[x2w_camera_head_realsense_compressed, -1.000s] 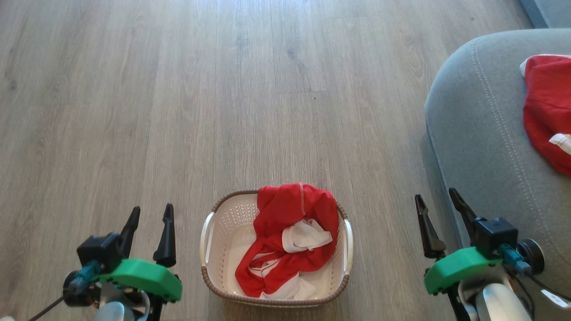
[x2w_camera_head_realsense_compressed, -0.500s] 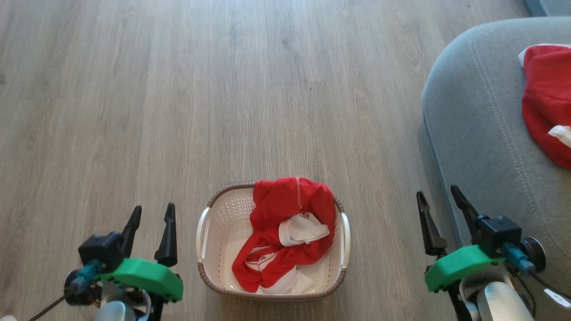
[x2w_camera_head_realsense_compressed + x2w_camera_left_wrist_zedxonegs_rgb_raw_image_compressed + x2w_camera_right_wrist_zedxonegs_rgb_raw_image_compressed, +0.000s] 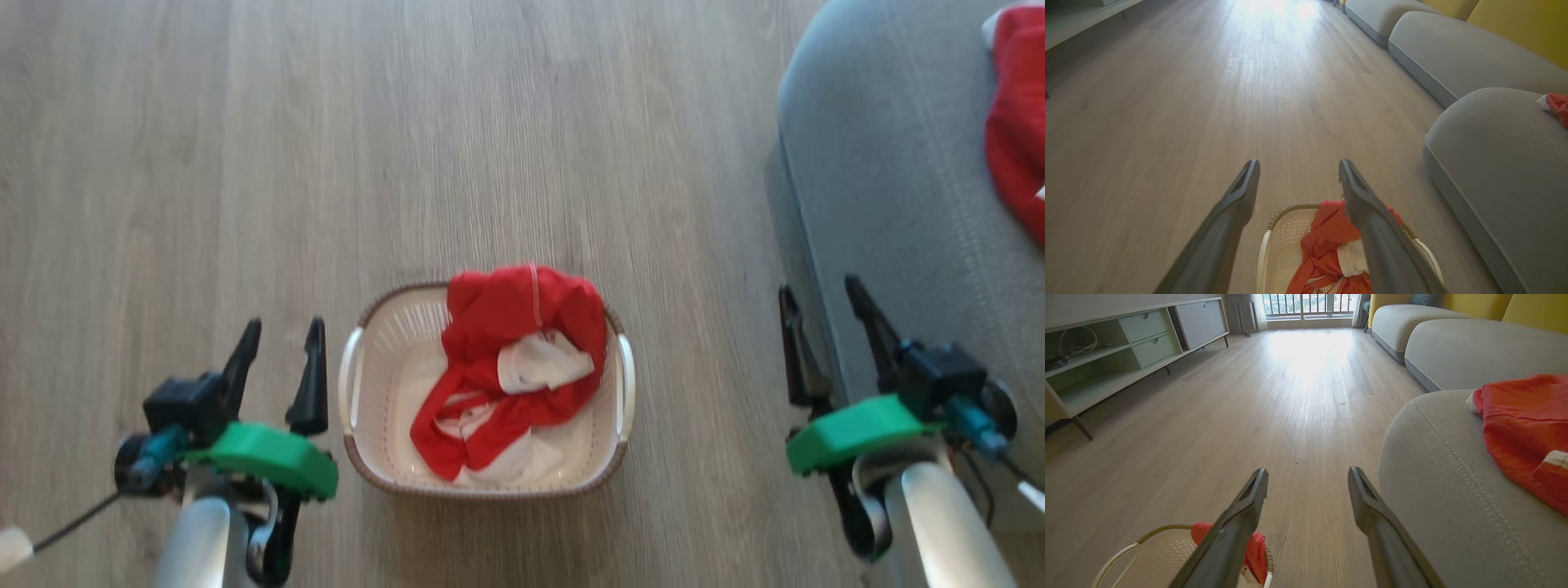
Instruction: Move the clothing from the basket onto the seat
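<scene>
Head view, left to right, slightly blurred: the left gripper (image 3: 283, 325) hangs above the wood floor (image 3: 506, 122) at the lower left. Its two dark fingers are spread apart and released, with nothing between them. Just beside it to the right stands one basket (image 3: 382, 351), cream with a brown rim and two white side handles, resting on the floor. The clothing (image 3: 510, 327) lies inside it as one crumpled red heap with white patches, piled toward the basket's far right corner. The bare left part of the basket's bottom shows. How many pieces make up the heap cannot be told.

Further right, well apart from the basket, the right gripper (image 3: 819, 287) hovers at the edge of the seat (image 3: 882, 163). Its two fingers are also splayed and released, and they grasp nothing. The seat is a grey cushion with a rounded corner. One second garment (image 3: 1020, 139), red with a white edge, lies on top of it at the far right, partly cut off by the frame.

In the left wrist view the basket sits below and between that gripper's fingers. Three grey cushions run in a row along the right side, with yellow backrests (image 3: 1527, 24) behind them.

In the right wrist view one low sideboard (image 3: 1126, 347) with two drawers stands along the left wall. The second garment lies near the seat's double stitching line.
</scene>
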Motion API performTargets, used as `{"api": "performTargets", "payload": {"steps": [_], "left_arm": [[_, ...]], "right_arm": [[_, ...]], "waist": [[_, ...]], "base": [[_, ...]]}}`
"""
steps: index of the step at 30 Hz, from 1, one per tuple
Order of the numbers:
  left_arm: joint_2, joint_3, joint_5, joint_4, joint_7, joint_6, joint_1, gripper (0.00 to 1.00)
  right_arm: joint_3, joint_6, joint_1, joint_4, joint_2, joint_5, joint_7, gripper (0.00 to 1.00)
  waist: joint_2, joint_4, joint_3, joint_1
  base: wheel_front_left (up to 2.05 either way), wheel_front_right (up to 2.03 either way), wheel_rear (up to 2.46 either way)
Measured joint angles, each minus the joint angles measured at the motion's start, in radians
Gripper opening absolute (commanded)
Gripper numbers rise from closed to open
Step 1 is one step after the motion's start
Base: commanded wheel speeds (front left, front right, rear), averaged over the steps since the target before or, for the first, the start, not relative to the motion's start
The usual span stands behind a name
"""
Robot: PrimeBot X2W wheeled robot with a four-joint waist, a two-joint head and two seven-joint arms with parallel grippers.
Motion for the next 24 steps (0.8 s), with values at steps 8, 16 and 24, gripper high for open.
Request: {"api": "performTargets", "payload": {"steps": [8, 16, 24], "left_arm": [[-0.001, -0.027, 0.049, -0.01, 0.0, -0.014, -0.176, 1.0], [0.007, -0.106, 0.098, 0.032, 0.0, -0.023, -0.379, 1.0], [0.019, -0.231, 0.162, 0.155, 0.002, -0.031, -0.635, 1.0]], "right_arm": [[0.003, 0.0, -0.142, -0.039, 0.0, 0.002, 0.0, 1.0], [0.022, 0.0, -0.293, -0.075, -0.001, 0.018, 0.0, 1.0], [0.058, 0.0, -0.392, -0.092, -0.001, 0.04, 0.0, 1.0]], "waist": [[0.0, -0.015, 0.199, 0.0003], [-0.0001, -0.043, 0.439, 0.0005], [-0.0001, -0.083, 0.653, 0.0003]], "base": [[0.0, 0.0, 0.0], [0.0, 0.0, 0.0], [0.0, 0.0, 0.0]]}}
